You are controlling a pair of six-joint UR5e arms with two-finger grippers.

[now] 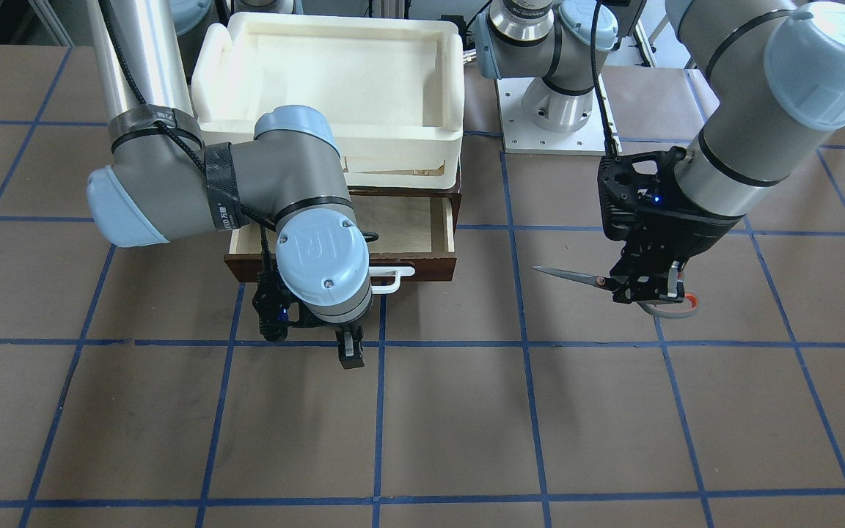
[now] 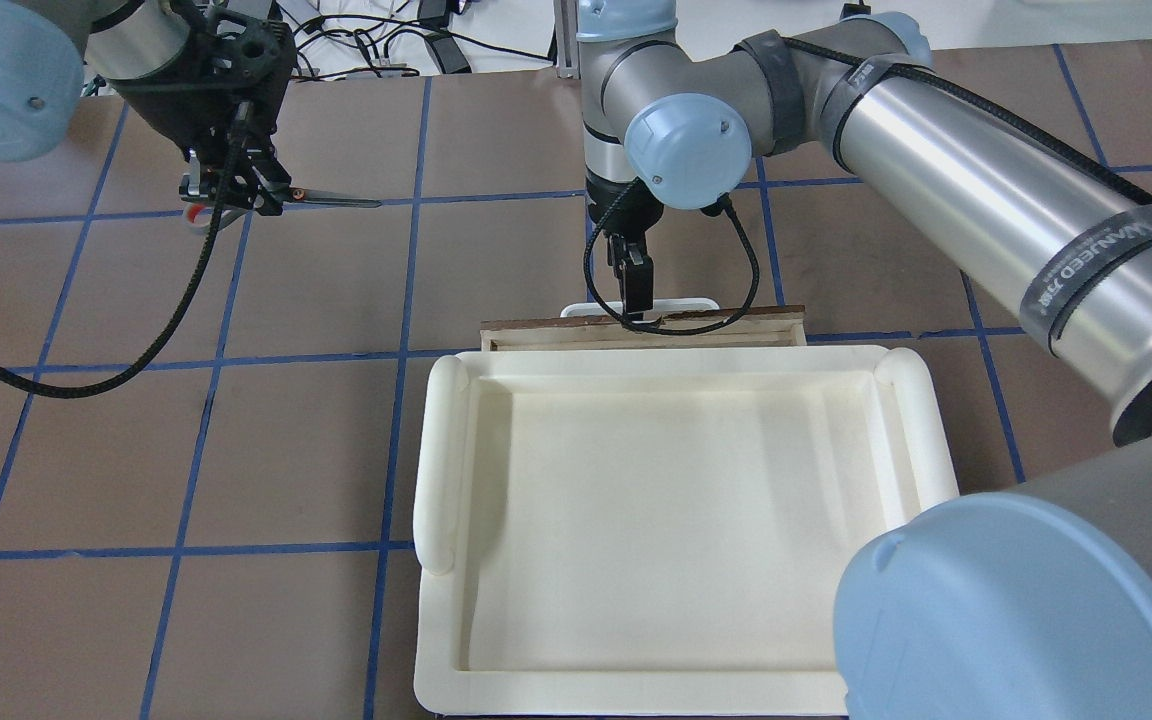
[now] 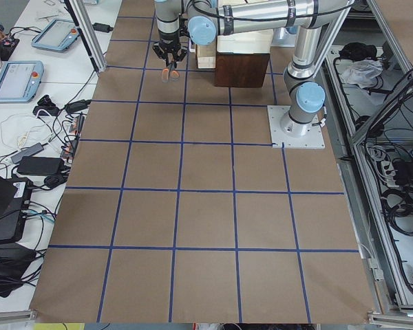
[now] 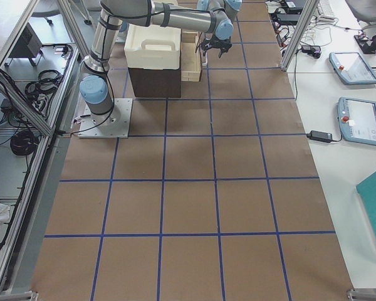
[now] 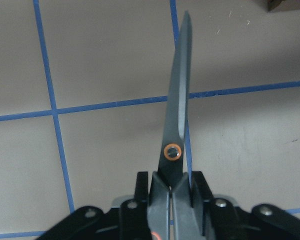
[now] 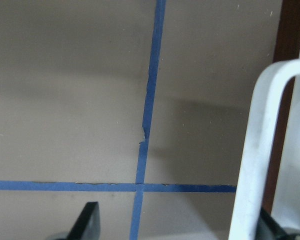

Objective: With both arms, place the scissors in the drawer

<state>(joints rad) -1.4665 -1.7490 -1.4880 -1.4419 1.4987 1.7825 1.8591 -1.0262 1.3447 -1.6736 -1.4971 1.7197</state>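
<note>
My left gripper [image 1: 650,293] is shut on the scissors [image 1: 569,276] near the pivot and holds them level above the table, off to one side of the drawer. The dark blades point towards the drawer, and the grey and orange loops stick out behind the fingers. The left wrist view shows the blades [image 5: 177,125] closed. The drawer [image 1: 422,268] stands pulled open and shows its pale plywood inside. My right gripper [image 1: 349,356] is open and empty, with one finger behind the white bar handle [image 1: 393,280]. In the right wrist view that handle [image 6: 255,150] lies close to one finger.
A cream-white plastic tray [image 2: 676,358] sits on top of the cabinet above the drawer. The table is brown with blue tape lines. My right arm's elbow and wrist hang over the drawer's front left part in the front-facing view.
</note>
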